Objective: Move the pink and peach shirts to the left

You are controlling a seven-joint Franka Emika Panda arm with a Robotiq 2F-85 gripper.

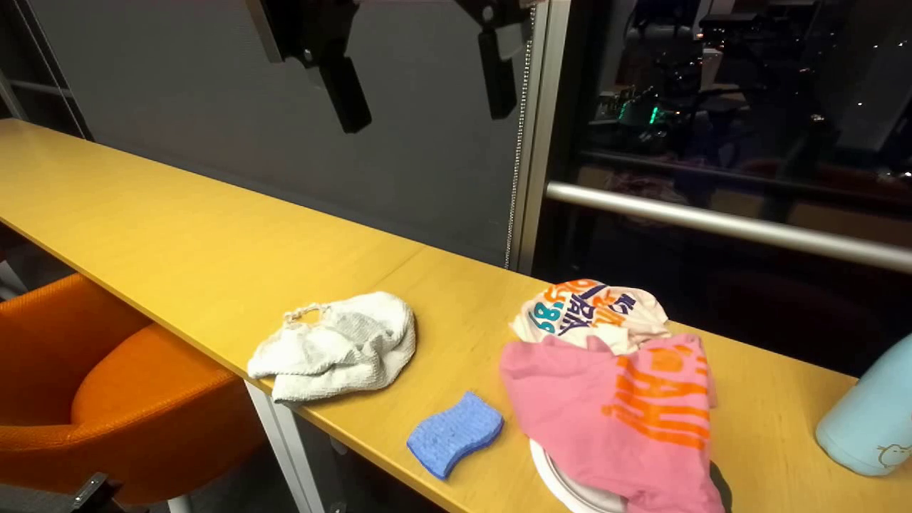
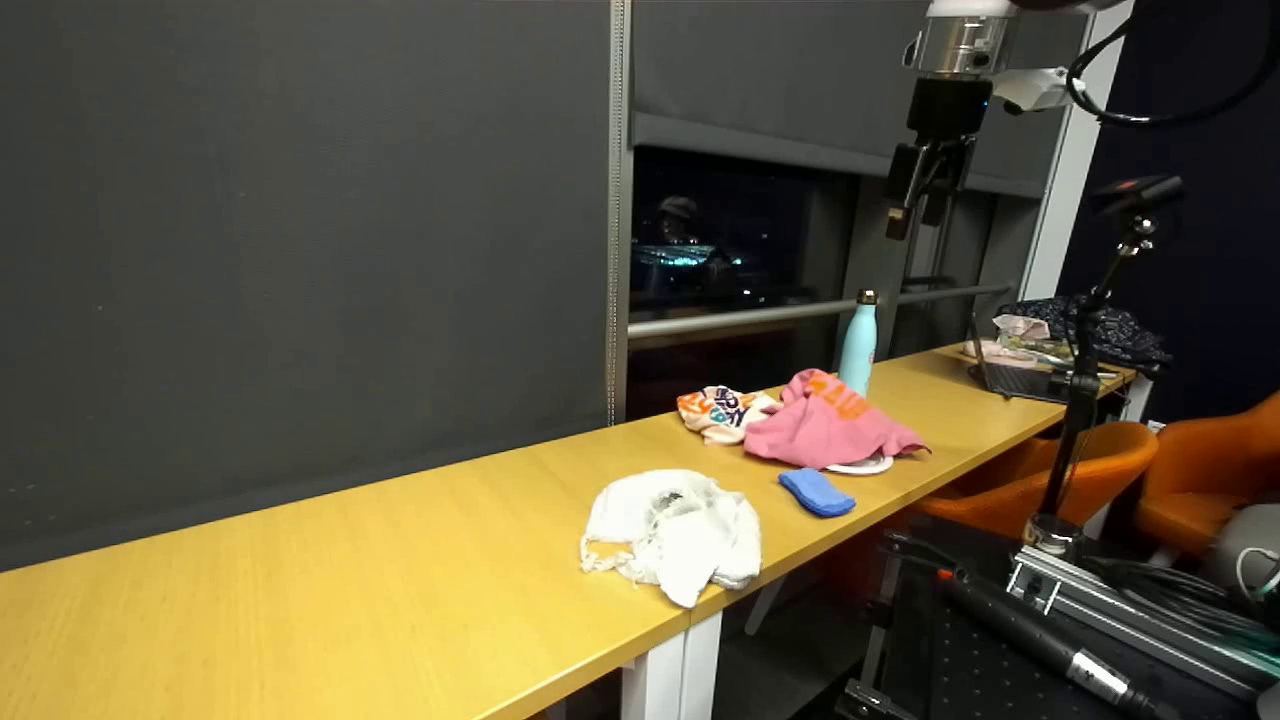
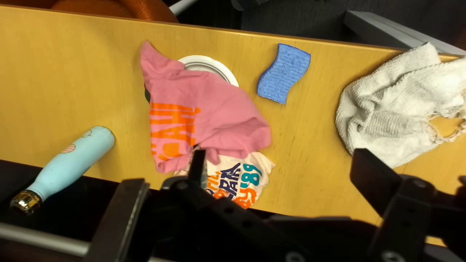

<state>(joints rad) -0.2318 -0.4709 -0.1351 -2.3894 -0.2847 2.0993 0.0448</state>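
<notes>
The fingers (image 1: 497, 82) are spread wide and held high above the worktop (image 1: 178, 221). Below them, the pink shirt (image 3: 211, 105) is laid in a rumpled heap, its orange lettering turned upward. A round white dish (image 3: 220, 66) is partly covered by it, with part of the rim left showing toward the chair-side edge. The peach shirt (image 3: 238, 178) is bunched on the window side, touched and partly overlapped by the pink one; in the wrist view, some of it is hidden behind a finger. A blue sponge (image 1: 456, 436) is placed near the dish, apart from both shirts, between them and a crumpled white cloth (image 1: 345, 349), which is set at the edge near an orange chair (image 1: 149, 385). A light blue bottle (image 2: 858, 352) is stood upright on the opposite side of the shirts. Farther along, in an exterior view, an open laptop (image 2: 1025, 383) can be seen.
</notes>
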